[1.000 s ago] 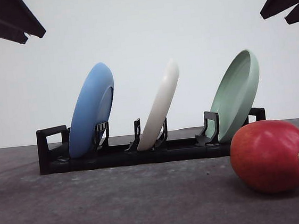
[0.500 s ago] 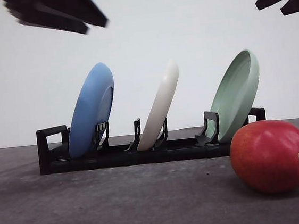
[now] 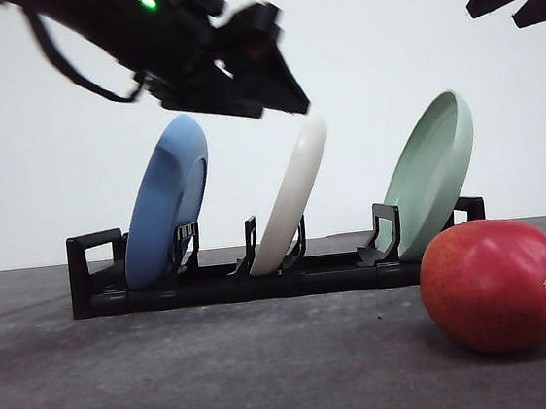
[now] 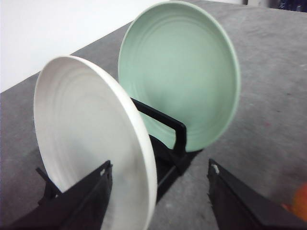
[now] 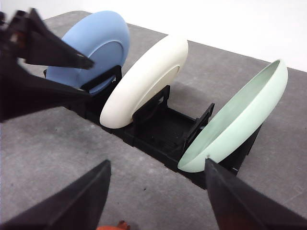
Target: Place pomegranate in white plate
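Pomegranate (image 3: pixel 495 285) lies on its side at the near right of the table, its tan stem nub turned toward the right, and nothing touches it. We judge it firm and fairly heavy for its size, with a smooth glossy skin that could slip and a round body that could roll, so we would close on it across its widest part, clear of the nub, with a steady squeeze. The white plate (image 3: pixel 293 192) is not lying flat: it stands tilted in the middle slot of the black rack (image 3: pixel 193 283), between the blue plate (image 3: pixel 167 200) on the left and the pale green plate (image 3: pixel 433 173) on the right. We take it as stiff, light and breakable, best held by its upper rim. Our left gripper (image 4: pixel 158 191) hangs over that rim with its fingers spread wide, one to each side of the plate's edge, gripping nothing, so we read the step in hand as lifting the plate out before the fruit can go into it. Our right gripper (image 5: pixel 156 196) hovers near the rack, equally wide apart and holding nothing. The table (image 3: pixel 223 376) is a dark grey, matte, slightly mottled surface, likely grippy enough to keep a plate from sliding, and a plain white wall stands behind it.
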`<act>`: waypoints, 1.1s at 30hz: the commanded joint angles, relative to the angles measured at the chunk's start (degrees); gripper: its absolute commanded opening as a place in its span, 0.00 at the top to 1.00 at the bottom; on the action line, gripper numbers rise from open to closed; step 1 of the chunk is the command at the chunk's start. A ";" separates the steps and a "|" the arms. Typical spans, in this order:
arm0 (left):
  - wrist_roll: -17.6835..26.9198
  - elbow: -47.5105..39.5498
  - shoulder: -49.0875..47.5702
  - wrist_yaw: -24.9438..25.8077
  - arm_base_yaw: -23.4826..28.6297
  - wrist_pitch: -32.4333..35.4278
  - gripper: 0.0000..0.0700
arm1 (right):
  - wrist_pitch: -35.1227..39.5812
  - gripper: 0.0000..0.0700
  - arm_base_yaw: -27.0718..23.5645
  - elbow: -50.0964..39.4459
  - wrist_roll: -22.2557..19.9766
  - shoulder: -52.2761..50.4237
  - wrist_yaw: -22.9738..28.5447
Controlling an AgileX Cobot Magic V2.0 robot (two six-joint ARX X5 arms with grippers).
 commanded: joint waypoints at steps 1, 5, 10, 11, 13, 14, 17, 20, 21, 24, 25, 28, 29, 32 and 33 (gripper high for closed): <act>-2.00 2.41 2.74 -1.49 -0.86 0.24 0.47 | 0.58 0.43 0.26 0.87 -0.22 0.28 0.20; -5.55 6.60 7.19 -4.88 -1.15 -2.54 0.49 | 0.59 0.43 0.26 0.87 -0.22 0.28 0.20; -7.06 11.11 11.48 -7.49 -1.15 -6.37 0.50 | 0.59 0.43 0.26 0.87 -0.22 0.28 0.20; -7.05 11.80 12.20 -7.88 -1.15 -6.86 0.49 | 0.59 0.43 0.26 0.87 -0.22 0.28 0.20; -7.03 12.73 13.34 -8.16 -1.13 -7.13 0.49 | 0.58 0.43 0.26 0.87 -0.22 0.28 0.19; -7.02 12.99 13.76 -8.17 -1.11 -7.08 0.49 | 0.59 0.43 0.26 0.87 -0.22 0.28 0.19; -7.03 13.31 14.46 -8.17 -1.11 -7.03 0.50 | 0.58 0.43 0.26 0.87 -0.22 0.28 0.20; -7.03 13.31 14.55 -8.17 -1.11 -7.11 0.50 | 0.58 0.43 0.26 0.87 -0.22 0.28 0.17; -7.04 13.31 14.55 -8.17 -1.13 -7.06 0.51 | 0.57 0.43 0.26 0.87 -0.22 0.28 0.17; -7.06 13.31 14.55 -8.15 -1.23 -7.09 0.65 | 0.57 0.43 0.26 0.87 -0.22 0.28 0.17; -7.06 13.31 14.55 -8.15 -1.26 -7.14 0.71 | 0.57 0.43 0.26 0.87 -0.22 0.28 0.17; -7.08 13.31 14.54 -8.15 -1.61 -7.15 0.86 | 0.57 0.43 0.26 0.87 -0.22 0.28 0.17; -7.08 13.31 14.53 -8.15 -1.75 -7.14 0.90 | 0.57 0.43 0.26 0.87 -0.22 0.28 0.17; -7.33 13.31 14.53 -8.15 -2.11 -7.15 0.93 | 0.57 0.43 0.26 0.87 -0.23 0.28 0.17; -7.70 13.31 14.53 -8.16 -2.24 -7.16 0.93 | 0.57 0.43 0.26 0.87 -0.24 0.28 0.19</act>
